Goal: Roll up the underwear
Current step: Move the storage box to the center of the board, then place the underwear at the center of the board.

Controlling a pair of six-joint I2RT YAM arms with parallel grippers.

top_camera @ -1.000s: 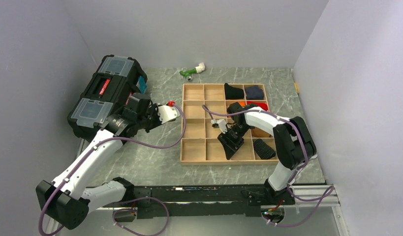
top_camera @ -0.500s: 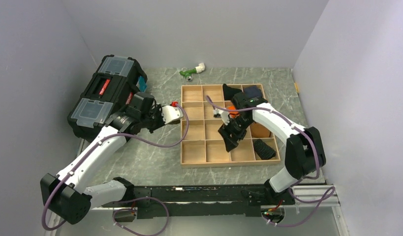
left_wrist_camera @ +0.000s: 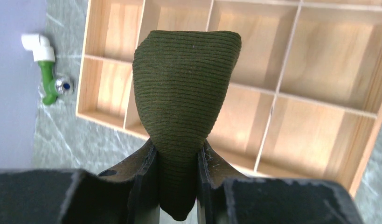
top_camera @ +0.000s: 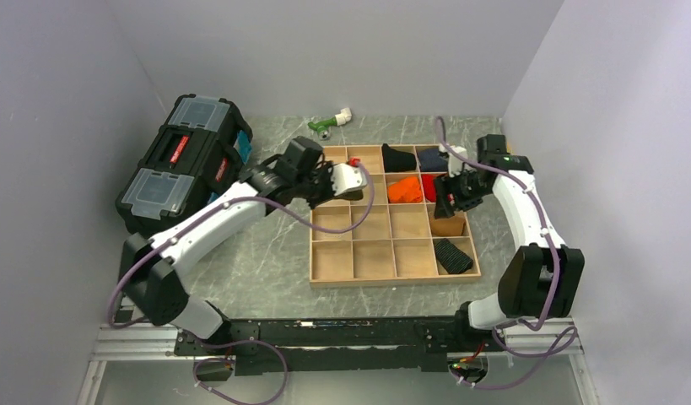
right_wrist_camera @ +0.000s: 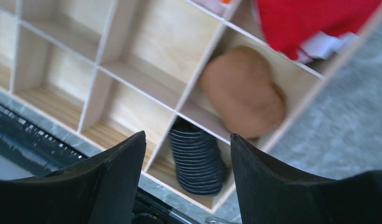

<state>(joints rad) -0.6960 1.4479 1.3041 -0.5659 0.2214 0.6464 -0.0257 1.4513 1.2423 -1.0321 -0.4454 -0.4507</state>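
The underwear (left_wrist_camera: 186, 93) is clamped between the left jaws. In the left wrist view the dark olive ribbed cloth is pinched at the lower middle of the frame and rises from there as a folded bundle, widening toward its top. It is seen against bare cells of the wooden tray (top_camera: 311, 253), and whether it touches the wood cannot be told. In the top view the left arm (top_camera: 215, 221) is stretched from the lower left to the tray's upper left corner.

The right jaws are spread apart with nothing between them. In the right wrist view a black ribbed roll (right_wrist_camera: 198, 161) and a brown roll (right_wrist_camera: 242, 98) are seen past them, each in its own cell, the two cells adjoining. A red cloth (right_wrist_camera: 310, 21) is seen at the upper right of that frame. In the top view these jaws are placed over the tray's right side, right of centre.

The tray is set on the grey marbled bench (top_camera: 274, 253). A black toolbox (top_camera: 186, 160) is stood at the upper left, and a green and white pipe fitting (top_camera: 329, 123) is laid near the back wall.
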